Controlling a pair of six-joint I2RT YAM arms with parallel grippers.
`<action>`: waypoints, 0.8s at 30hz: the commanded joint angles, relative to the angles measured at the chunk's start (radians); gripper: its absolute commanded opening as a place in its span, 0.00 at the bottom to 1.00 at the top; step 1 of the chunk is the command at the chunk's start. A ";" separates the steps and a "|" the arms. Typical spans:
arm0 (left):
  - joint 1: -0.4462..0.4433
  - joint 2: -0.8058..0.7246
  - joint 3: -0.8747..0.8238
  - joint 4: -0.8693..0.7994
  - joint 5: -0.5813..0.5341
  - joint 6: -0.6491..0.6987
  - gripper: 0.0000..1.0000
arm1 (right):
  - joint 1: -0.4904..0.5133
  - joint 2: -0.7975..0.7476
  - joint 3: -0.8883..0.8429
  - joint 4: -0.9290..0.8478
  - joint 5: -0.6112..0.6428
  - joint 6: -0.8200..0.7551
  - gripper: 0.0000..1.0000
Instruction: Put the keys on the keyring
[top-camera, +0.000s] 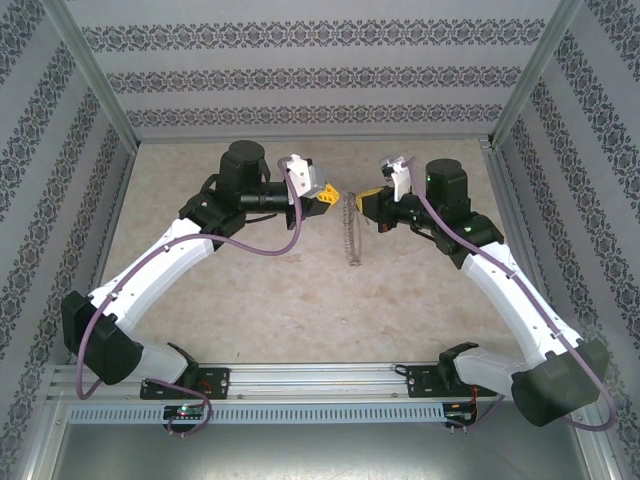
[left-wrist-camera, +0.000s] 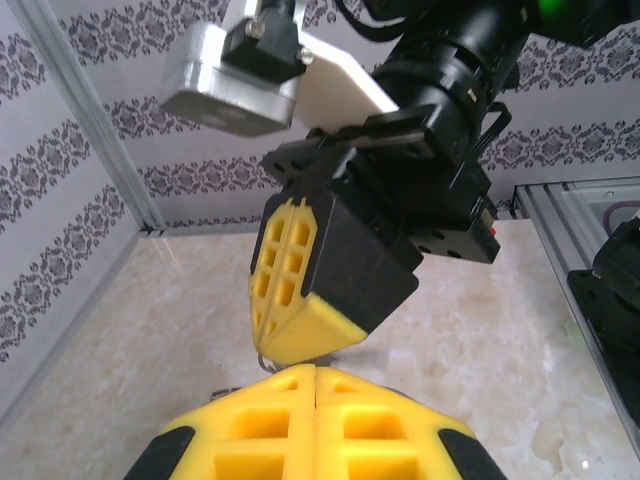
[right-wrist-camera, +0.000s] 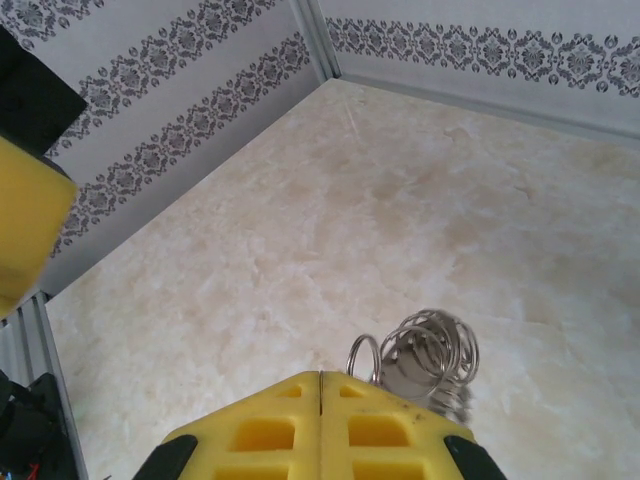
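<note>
The keyring (top-camera: 351, 235) shows as a thin string of silvery rings, hanging down from where my two grippers meet above the table's middle. In the right wrist view it is a bunch of wire loops (right-wrist-camera: 432, 352) just beyond my right gripper (right-wrist-camera: 320, 378), which is shut. The top loop runs behind its fingertip, so the pinch itself is hidden. My left gripper (left-wrist-camera: 315, 372) is shut too, its tips almost touching the right gripper (left-wrist-camera: 290, 345), with a small wire loop (left-wrist-camera: 263, 357) between them. From above, the left gripper (top-camera: 332, 196) faces the right gripper (top-camera: 364, 198). The keys are out of view.
The beige marbled table (top-camera: 250, 300) is boxed in by patterned walls (top-camera: 300, 80) at the back and sides, with aluminium posts in the corners. A metal rail (top-camera: 320, 385) with the arm bases runs along the near edge.
</note>
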 joint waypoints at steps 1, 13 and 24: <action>-0.010 -0.019 -0.002 0.042 0.030 -0.004 0.00 | -0.001 -0.008 0.001 0.044 -0.021 0.020 0.00; -0.010 -0.011 -0.018 0.041 -0.036 -0.048 0.02 | -0.019 -0.004 -0.020 0.055 -0.027 0.030 0.00; -0.011 0.034 -0.051 0.061 0.008 -0.187 0.29 | -0.018 0.009 -0.021 0.062 -0.030 0.036 0.00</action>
